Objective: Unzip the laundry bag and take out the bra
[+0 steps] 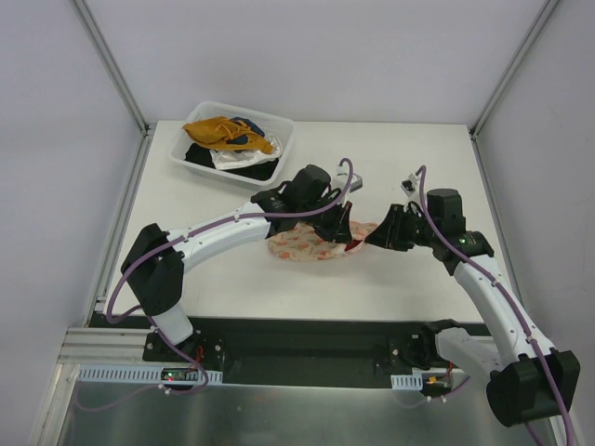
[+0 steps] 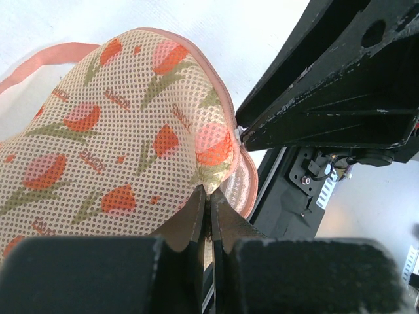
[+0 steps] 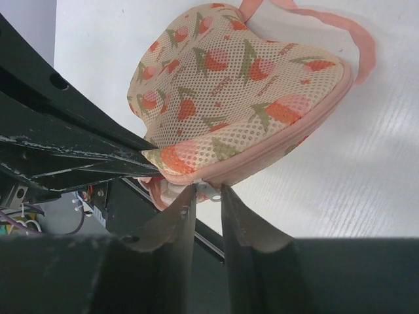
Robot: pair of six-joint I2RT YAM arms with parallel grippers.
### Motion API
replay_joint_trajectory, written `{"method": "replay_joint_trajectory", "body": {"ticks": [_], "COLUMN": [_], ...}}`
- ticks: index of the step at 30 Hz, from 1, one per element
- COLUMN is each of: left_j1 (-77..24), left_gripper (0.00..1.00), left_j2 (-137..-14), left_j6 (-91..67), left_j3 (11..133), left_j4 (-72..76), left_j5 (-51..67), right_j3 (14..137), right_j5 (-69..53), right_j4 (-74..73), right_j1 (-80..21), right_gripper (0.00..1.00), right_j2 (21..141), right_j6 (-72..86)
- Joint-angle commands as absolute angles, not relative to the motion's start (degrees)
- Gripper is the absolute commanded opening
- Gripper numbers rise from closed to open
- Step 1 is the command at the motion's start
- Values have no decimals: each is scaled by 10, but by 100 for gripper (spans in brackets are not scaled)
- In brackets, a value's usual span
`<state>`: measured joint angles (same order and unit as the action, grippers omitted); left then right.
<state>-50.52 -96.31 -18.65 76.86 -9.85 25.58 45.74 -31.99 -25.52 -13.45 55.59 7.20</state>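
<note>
The laundry bag [image 1: 307, 246] is held up above the bench [image 1: 390, 279]. The left pincer [image 2: 211, 199] is clamped on its mesh, and the right pincer [image 3: 208, 196] stands narrowly apart around the zip pull [image 3: 207, 190]. The clear bin [image 1: 286, 139] holds jumbled clothes [image 1: 223, 132].

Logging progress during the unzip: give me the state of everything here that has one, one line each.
laundry bag, partly unzipped along the visible rim
left hand, shut on the laundry bag's mesh
right hand, slightly open around the zipper pull
plastic bin, filled with clothes
</note>
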Motion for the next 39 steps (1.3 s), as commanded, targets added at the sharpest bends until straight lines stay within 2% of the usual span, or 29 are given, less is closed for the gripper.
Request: {"method": "replay_joint_trajectory", "body": {"ticks": [1, 4, 6, 12, 24, 25, 28, 39], "left_j1": [-501, -501, -501, -501, -501, -501, -501, -501], "left_gripper": [0, 0, 0, 0, 0, 0, 0, 0], "left_j2": [-954, -954, -954, -955, -952, -952, -949, -948], "left_j6": [-182, -183, -183, -186, -187, -187, -187, -187], "left_j3": [784, 786, 786, 784, 780, 779, 778, 779], "left_j4": [-83, -83, -83, -83, -83, -83, -83, -83], "left_j5": [275, 277, 277, 278, 279, 279, 279, 281], "right_j3": [460, 455, 454, 457, 466, 466, 463, 461], "right_j5": [-326, -326, -325, -326, -304, -301, -303, -334], "right_j4": [-252, -252, -252, -255, -274, -274, -278, -265], "right_j1": [-131, -131, -131, -131, -131, -130, -131, -131], "right_gripper": [29, 29, 26, 1, 1, 12, 33, 32], "right_j2": [551, 547, 546, 550, 526, 526, 527, 549], "right_j6": [66, 65, 65, 66, 62, 63, 66, 66]}}
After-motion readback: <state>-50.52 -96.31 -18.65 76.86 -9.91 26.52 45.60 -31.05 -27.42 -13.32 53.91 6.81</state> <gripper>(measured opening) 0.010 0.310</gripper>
